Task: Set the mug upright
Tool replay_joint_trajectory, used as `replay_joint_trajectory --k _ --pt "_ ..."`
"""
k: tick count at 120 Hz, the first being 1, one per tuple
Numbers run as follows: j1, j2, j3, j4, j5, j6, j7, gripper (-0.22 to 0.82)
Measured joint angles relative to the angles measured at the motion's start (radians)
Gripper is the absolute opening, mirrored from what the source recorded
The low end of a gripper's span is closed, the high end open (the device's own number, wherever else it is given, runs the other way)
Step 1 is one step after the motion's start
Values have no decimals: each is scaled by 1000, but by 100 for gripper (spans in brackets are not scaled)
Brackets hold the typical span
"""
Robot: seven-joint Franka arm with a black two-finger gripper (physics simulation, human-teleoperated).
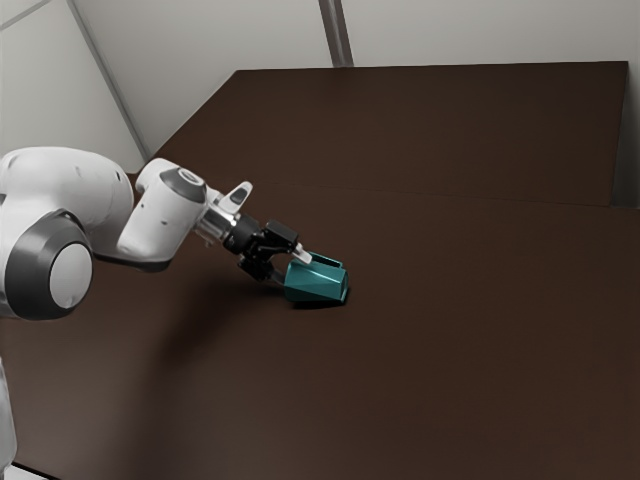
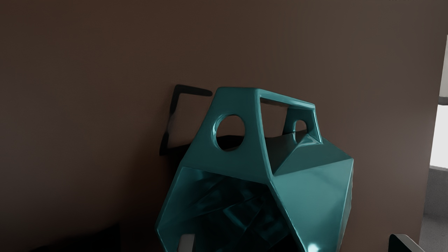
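The black gripper [image 1: 291, 267] is low over the table, at the end of the mug [image 1: 317, 282] facing the arm. The teal, faceted mug lies on its side, its base toward the exterior view's right. In the wrist view the mug [image 2: 315, 185] turns its dark mouth toward my hand, with its angular, pierced handle standing out from one side. The gripper [image 2: 294, 243] has its fingers wide apart: one tip overlaps the mouth, the other stands outside the mug's wall. Whether either finger touches the mug cannot be told.
The dark brown table [image 1: 450, 350] extends around the mug, with its far edge near the pale walls. A table edge [image 2: 427, 140] lies beyond the outer finger, with pale surfaces past it. The arm's shadow falls on the table beside the gripper.
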Motion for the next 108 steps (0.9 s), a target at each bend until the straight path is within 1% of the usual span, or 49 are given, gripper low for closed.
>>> replay_joint_trajectory --k 26,48,80,108 --pt "0 0 -1 -13 -49 -6 28 57" --pt "-2 -1 -2 -22 -79 -11 50 50" --pt "-2 -1 -3 -45 -113 -16 75 33" --pt "-4 -2 -3 -49 -134 -21 92 16"
